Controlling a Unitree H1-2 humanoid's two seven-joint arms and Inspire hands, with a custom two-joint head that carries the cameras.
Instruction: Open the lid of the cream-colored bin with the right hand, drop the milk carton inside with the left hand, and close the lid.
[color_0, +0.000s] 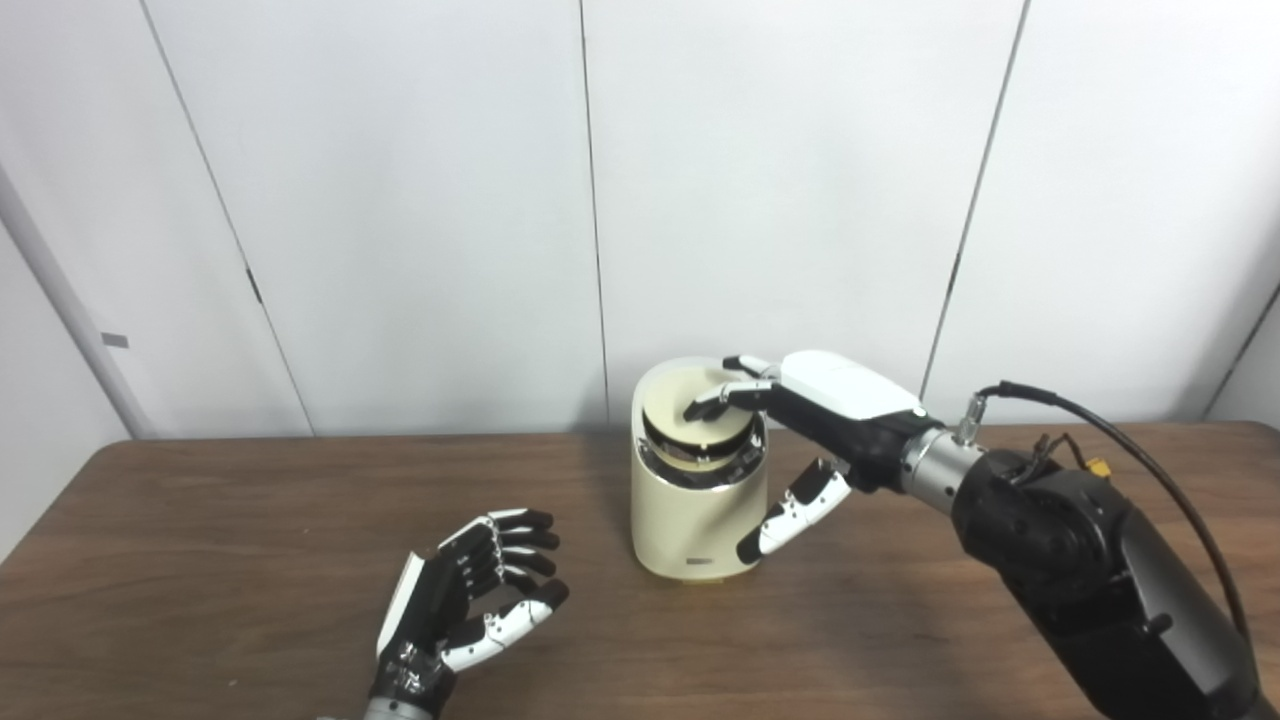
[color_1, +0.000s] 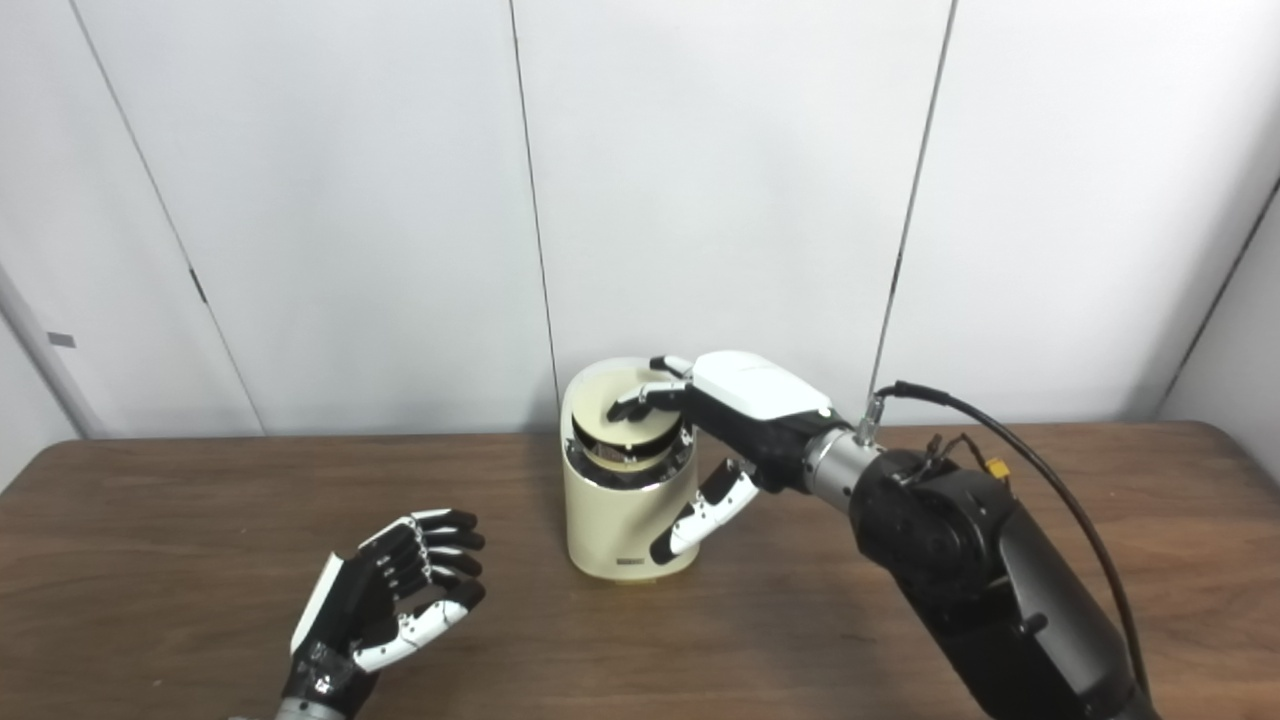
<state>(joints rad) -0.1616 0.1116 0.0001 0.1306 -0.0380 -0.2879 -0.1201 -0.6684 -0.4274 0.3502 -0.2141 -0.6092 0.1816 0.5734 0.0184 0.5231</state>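
The cream-colored bin (color_0: 698, 500) was seen upright on the wooden table (color_0: 200, 520), with its lid (color_0: 695, 425) still raised above the rim at the front beneath the fingertips (color_0: 705, 405) of the right hand (color_0: 830, 415). Those fingers were stretched out and pressed on the lid, nothing being gripped, while the thumb (color_0: 795, 510) hung beside the bin's wall. The left hand (color_0: 465, 595) was held empty, fingers loosely curled and spread, well apart from the bin. No milk carton could be made out.
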